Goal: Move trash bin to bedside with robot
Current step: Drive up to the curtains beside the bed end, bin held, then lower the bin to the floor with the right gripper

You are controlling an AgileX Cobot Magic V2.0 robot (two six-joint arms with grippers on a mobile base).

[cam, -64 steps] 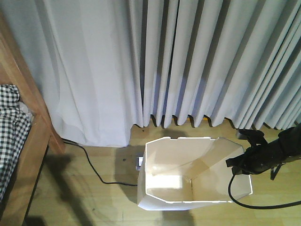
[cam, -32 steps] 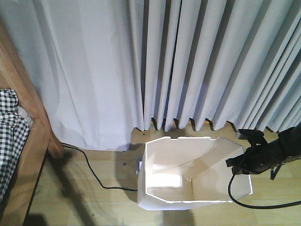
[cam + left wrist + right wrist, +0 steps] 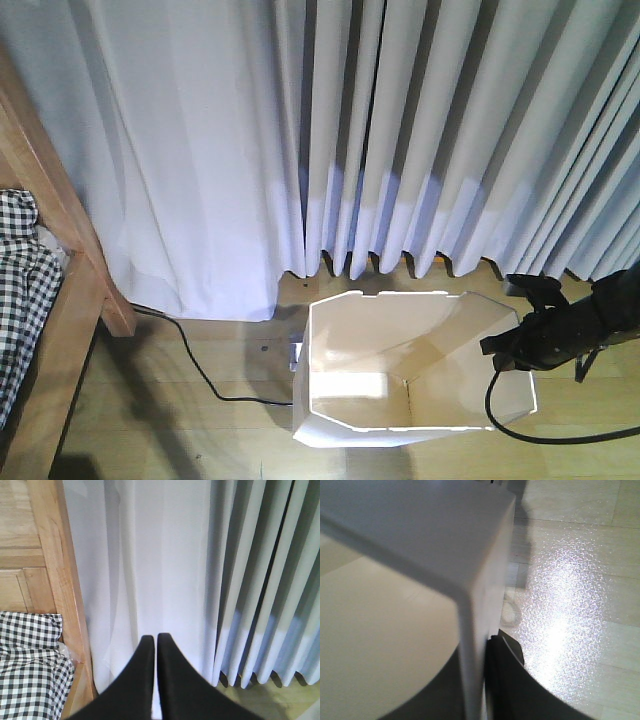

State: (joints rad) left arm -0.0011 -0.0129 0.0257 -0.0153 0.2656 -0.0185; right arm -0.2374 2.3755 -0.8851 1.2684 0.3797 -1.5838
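My right pincer (image 3: pixel 508 346) is clamped on the right-hand rim of the trash bin (image 3: pixel 385 335). The wrist view shows the thin white wall nipped between its black fingers (image 3: pixel 504 680). My left pincer (image 3: pixel 152 640) is pressed together on nothing and points at the pale curtain (image 3: pixel 200 150). The bin sits low by the curtain hem, well apart from the bed (image 3: pixel 85 270) at the left edge. Whether it clears the wooden floor (image 3: pixel 150 420) I cannot tell. I judge this the carrying step. Next I must set the bin down about here, keeping the pinch firm and minding the black cable (image 3: pixel 255 399) lying nearby.
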